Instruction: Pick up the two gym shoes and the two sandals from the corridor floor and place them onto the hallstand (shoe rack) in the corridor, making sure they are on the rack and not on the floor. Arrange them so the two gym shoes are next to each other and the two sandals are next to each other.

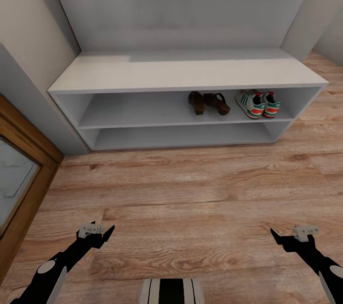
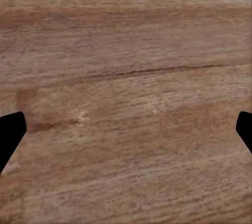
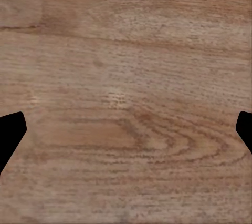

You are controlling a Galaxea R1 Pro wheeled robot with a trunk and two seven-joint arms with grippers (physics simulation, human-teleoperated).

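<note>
Wood-grain floor [image 1: 190,190] lay bare between us and the rack [image 1: 186,73], and all four pieces of footwear already sat on its upper open shelf. We judged the placing done, so the step in hand was a check and a clean retreat: we would look that no sole overhung the shelf edge, keep both arms low and well back, and avoid reaching in again, since a nudge could split a pair or tip a shoe to the floor.

Our left tool [image 1: 97,233] and right tool [image 1: 290,237] hovered over the planks, well apart from the rack. Both were released and held nothing; in each wrist view the dark fingertips [image 2: 11,134] [image 3: 11,134] stood at opposite edges with only floor between them.

Both sandals [image 1: 208,102] were dark brown with tan footbeds, side by side right of the shelf's middle. Just beside them, at the shelf's right end, the gym shoes [image 1: 258,104] stood together, white with green stripes and red-orange heel patches, heels toward us. Whether the pairs touched each other we could not tell.
</note>
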